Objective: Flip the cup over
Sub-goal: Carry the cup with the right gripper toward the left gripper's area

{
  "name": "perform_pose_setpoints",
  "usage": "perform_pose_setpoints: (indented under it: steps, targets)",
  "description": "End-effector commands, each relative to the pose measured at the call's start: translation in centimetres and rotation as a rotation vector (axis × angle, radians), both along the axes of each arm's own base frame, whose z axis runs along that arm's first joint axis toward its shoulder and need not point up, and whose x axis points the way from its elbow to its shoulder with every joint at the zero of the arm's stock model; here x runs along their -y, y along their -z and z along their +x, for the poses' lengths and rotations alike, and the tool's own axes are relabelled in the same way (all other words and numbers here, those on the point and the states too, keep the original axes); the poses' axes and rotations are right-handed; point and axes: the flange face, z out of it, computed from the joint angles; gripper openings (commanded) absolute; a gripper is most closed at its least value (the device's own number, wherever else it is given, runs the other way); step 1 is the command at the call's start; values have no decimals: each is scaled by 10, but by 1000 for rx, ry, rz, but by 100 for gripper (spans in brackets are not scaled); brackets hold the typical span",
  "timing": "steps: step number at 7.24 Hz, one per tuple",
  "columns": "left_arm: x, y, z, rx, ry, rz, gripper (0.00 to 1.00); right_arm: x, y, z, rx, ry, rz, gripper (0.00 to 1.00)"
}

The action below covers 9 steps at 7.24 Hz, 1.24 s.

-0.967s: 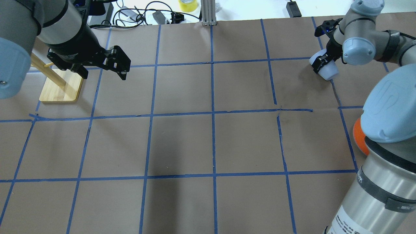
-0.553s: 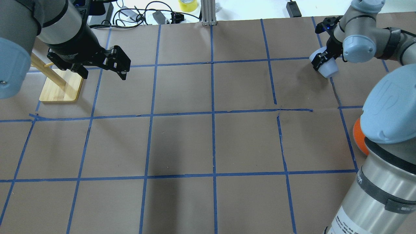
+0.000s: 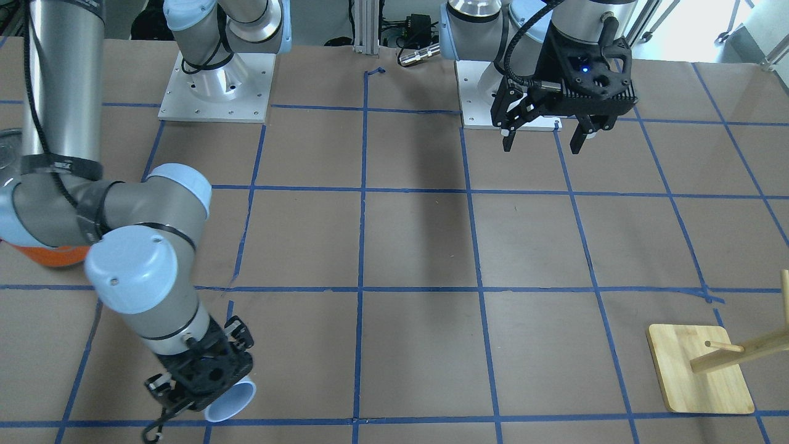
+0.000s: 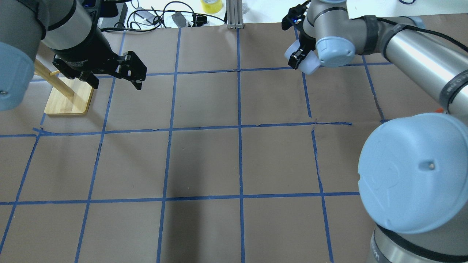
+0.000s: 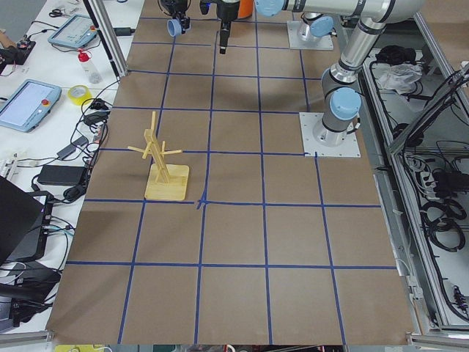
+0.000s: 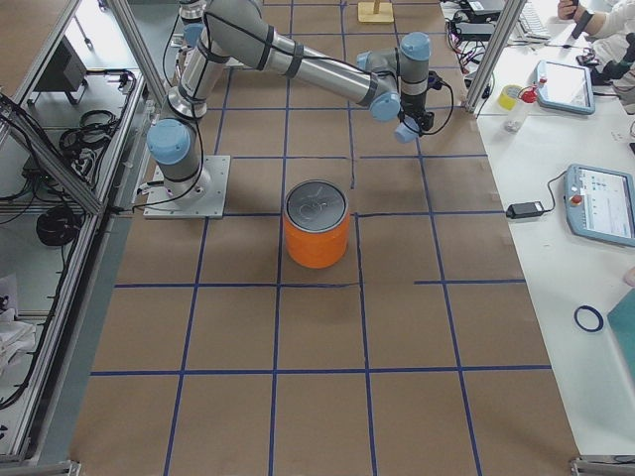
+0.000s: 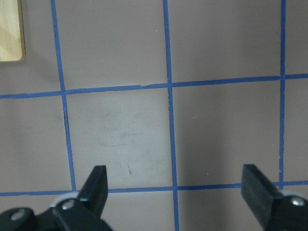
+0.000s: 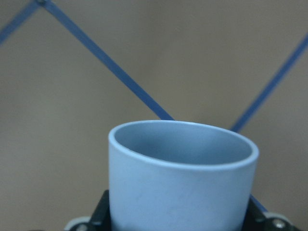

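Note:
The pale blue-grey cup [image 4: 310,65] is clamped between the fingers of my right gripper [image 4: 300,55] over the far right part of the table. It lies tilted on its side, its open rim turned away from the wrist. In the front view the cup [image 3: 233,399] juts out below the right gripper [image 3: 206,385]. The right wrist view shows the cup [image 8: 180,178] filling the lower half, rim outward. My left gripper [image 4: 136,75] is open and empty above the far left of the table, its fingers [image 7: 96,185] wide apart over bare paper.
A wooden peg rack [image 4: 69,98] stands at the far left, close beside the left gripper. A large orange can [image 6: 317,233] with a silver top stands near the right arm's base. Brown paper with a blue tape grid [image 4: 239,126] covers the table.
My right arm has swung left along the far edge with the cup in its grip, from the right border to just right of centre. The left arm has not moved.

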Motion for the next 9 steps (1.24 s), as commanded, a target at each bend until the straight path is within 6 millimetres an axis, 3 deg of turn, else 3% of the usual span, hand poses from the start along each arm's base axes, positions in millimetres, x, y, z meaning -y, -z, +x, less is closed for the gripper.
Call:
perform_pose_setpoints:
  steps: [1,2,3,5,7,9]
  targets:
    - [0,0,0,0,0,1,100,-40,13,124,-13,-281,-57,22]
    - [0,0,0,0,0,1,100,-58,27,178,-25,-429,-113,24]
    - [1,0,0,-1,0,0,100,-73,40,210,-34,-521,-133,27]
    - [0,0,0,0,0,1,100,-101,55,252,-57,-666,-123,31]
    - [1,0,0,0,0,0,100,-121,60,279,-67,-718,-117,33]
    - [1,0,0,0,0,0,100,-122,78,278,-74,-726,-88,44]
